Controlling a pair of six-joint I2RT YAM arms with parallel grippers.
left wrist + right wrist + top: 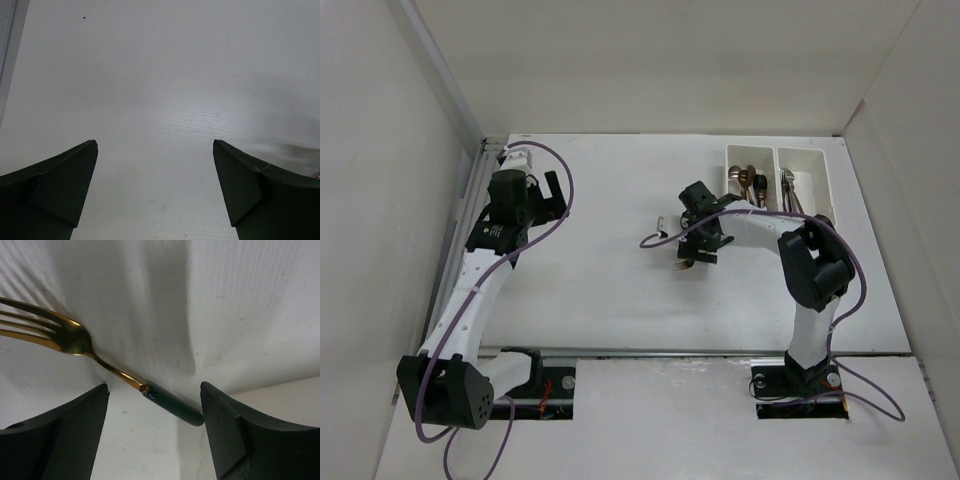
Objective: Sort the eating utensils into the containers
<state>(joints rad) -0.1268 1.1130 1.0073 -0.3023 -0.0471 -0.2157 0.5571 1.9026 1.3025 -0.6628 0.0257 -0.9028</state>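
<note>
A gold fork with a dark green handle [172, 406] lies flat on the white table, its tines to the left in the right wrist view. My right gripper [154, 390] is open and low over it, one finger on each side of the handle, and the handle's end is close to the right finger [235, 425]. From above, the right gripper [695, 257] is at the table's middle and a bit of gold fork [688, 264] shows under it. The two joined white bins [815, 165] at the back right hold several utensils [752, 186]. My left gripper [155, 145] is open and empty over bare table at the back left [558, 196].
White walls enclose the table on three sides. A metal rail [470, 200] runs along the left edge. A loop of the right arm's purple cable [655, 238] hangs left of the right gripper. The arm bases stand at the near edge.
</note>
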